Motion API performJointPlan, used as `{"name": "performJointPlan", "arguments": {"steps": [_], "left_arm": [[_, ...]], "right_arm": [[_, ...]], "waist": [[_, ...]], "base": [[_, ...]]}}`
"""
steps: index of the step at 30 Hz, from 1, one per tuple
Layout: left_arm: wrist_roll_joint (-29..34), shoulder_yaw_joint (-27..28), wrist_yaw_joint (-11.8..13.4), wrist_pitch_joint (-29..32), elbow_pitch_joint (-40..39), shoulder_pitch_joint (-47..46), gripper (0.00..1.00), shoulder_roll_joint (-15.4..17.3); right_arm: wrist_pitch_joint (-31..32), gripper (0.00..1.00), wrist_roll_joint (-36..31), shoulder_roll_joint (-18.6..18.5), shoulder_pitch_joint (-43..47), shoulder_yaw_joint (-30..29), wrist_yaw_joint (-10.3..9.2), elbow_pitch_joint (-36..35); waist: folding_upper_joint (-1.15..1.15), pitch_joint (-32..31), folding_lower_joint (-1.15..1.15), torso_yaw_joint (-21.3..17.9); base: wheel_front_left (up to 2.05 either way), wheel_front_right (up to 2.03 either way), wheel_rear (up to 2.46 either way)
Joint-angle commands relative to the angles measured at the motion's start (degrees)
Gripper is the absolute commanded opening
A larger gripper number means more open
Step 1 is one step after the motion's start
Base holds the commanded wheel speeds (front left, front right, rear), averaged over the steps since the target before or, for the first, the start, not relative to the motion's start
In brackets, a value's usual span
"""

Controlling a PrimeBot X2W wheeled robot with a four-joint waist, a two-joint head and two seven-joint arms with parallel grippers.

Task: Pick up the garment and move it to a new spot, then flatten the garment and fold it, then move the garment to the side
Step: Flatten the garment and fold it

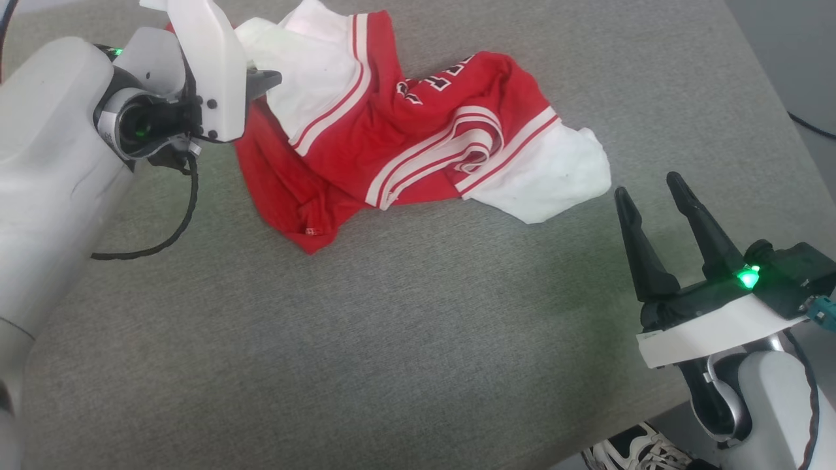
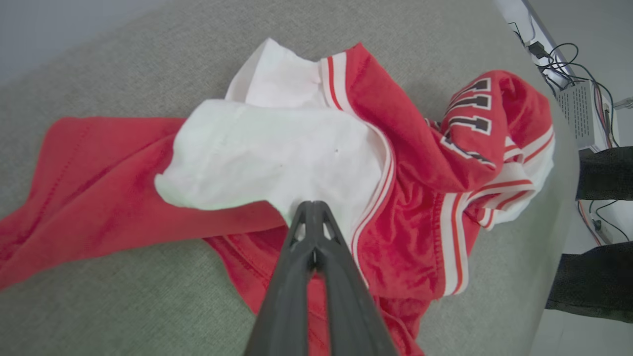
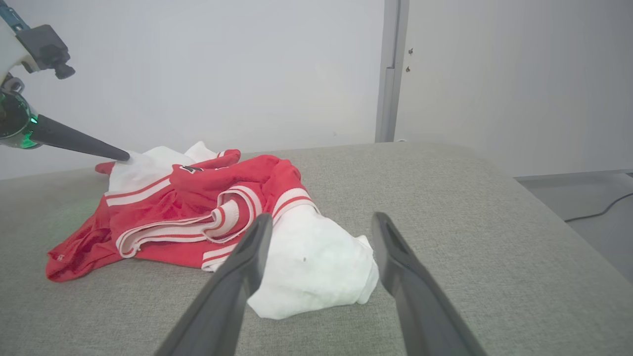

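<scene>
Lying crumpled, the garment [image 1: 405,147]: red, white sleeves, striped trim, black lettering.

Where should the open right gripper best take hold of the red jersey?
Probably its near white sleeve, approached low from the robot's right: it juts from the jersey as a loose lump toward the right gripper, open and apart.
</scene>
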Motion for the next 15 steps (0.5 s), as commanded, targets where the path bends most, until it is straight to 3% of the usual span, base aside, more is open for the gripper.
{"name": "performJointPlan", "arguments": {"steps": [1, 6, 7, 8, 9, 10, 15], "left_arm": [[0.0, -0.4, -0.1, -0.8, -0.3, -0.6, 0.0, 0.4], [-1.7, -1.1, -0.1, -2.2, -0.7, -0.4, 0.0, 1.3], [-2.1, -1.2, -0.1, -2.2, -0.7, -0.5, 0.11, 1.4], [-2.3, -1.4, -0.1, -2.2, -0.7, -0.7, 0.37, 1.5], [-2.6, -1.6, -0.1, -2.2, -0.6, -0.9, 0.56, 1.6], [-2.8, -1.8, -0.1, -1.9, -0.4, -1.1, 1.0, 1.6], [-3.7, -2.3, -0.1, -0.5, 0.1, -1.8, 1.0, 1.5]], "right_arm": [[0.2, 1.0, -0.4, 0.1, -0.7, -0.2, -0.08, -0.5], [1.3, 1.0, -0.9, -0.3, -1.0, -0.5, -0.08, -1.3], [1.4, 1.0, -1.0, -0.3, -1.1, -0.5, -0.08, -1.4], [1.6, 1.0, -1.0, -0.3, -1.2, -0.5, -0.08, -1.5], [1.8, 1.0, -1.0, -0.2, -1.3, -0.5, -0.08, -1.6], [1.8, 1.0, -1.1, -0.1, -1.4, -0.5, -0.08, -1.7], [1.8, 1.0, -1.0, 0.4, -1.4, 0.2, -0.08, -2.1]], "waist": [[0.0, 0.1, 0.0, 0.6], [0.0, -0.3, 0.0, 2.0], [0.0, -0.3, 0.0, 2.2], [0.0, -0.3, 0.0, 2.3], [0.0, -0.3, 0.0, 2.4], [0.0, -0.2, 0.0, 2.4], [0.0, 0.7, 0.0, 1.8]], "base": [[0.0, 0.0, 0.0], [0.0, 0.0, 0.0], [0.0, 0.0, 0.0], [0.0, 0.0, 0.0], [0.0, 0.0, 0.0], [0.0, 0.0, 0.0], [0.0, 0.0, 0.0]]}}
